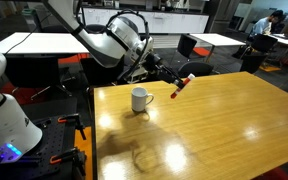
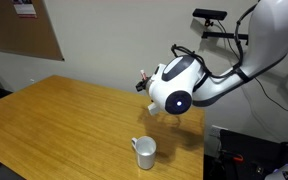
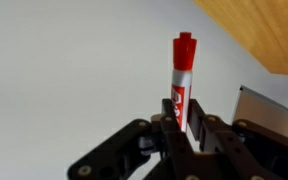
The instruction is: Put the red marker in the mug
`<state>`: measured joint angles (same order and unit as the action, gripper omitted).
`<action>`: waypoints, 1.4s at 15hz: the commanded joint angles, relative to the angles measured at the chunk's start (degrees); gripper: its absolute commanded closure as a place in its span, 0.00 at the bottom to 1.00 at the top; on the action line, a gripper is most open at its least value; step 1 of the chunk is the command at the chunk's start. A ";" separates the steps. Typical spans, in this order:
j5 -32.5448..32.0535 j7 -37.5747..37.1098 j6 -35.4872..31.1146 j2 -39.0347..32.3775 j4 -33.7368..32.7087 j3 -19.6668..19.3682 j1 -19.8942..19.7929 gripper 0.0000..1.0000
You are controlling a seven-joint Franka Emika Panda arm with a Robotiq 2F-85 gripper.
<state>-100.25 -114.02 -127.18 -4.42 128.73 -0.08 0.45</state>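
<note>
Jaws pinch the red marker (image 3: 182,85) low on its body; most of it sticks out past them.

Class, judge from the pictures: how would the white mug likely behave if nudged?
The mug stands upright and looks squat, so it would probably slide on the glossy table rather than tip. Its handle on one side may make it swivel. Looks ceramic: likely fragile.

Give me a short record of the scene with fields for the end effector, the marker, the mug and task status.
end effector: shut on the red marker
red marker: held off the table, apart from the mug
mug: upright on the wooden table
status: marker not yet in mug
</note>
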 commanded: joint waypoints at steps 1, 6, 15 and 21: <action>-0.05 -2.55 0.80 0.81 0.49 1.70 0.92 0.95; -0.05 -7.06 2.20 0.92 0.99 4.65 3.28 0.95; 3.98 -9.54 8.42 0.68 2.35 8.67 7.32 0.95; 9.63 -9.05 13.78 1.29 4.35 11.13 9.85 0.95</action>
<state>-92.71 -122.24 -117.27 -4.42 131.52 10.02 8.92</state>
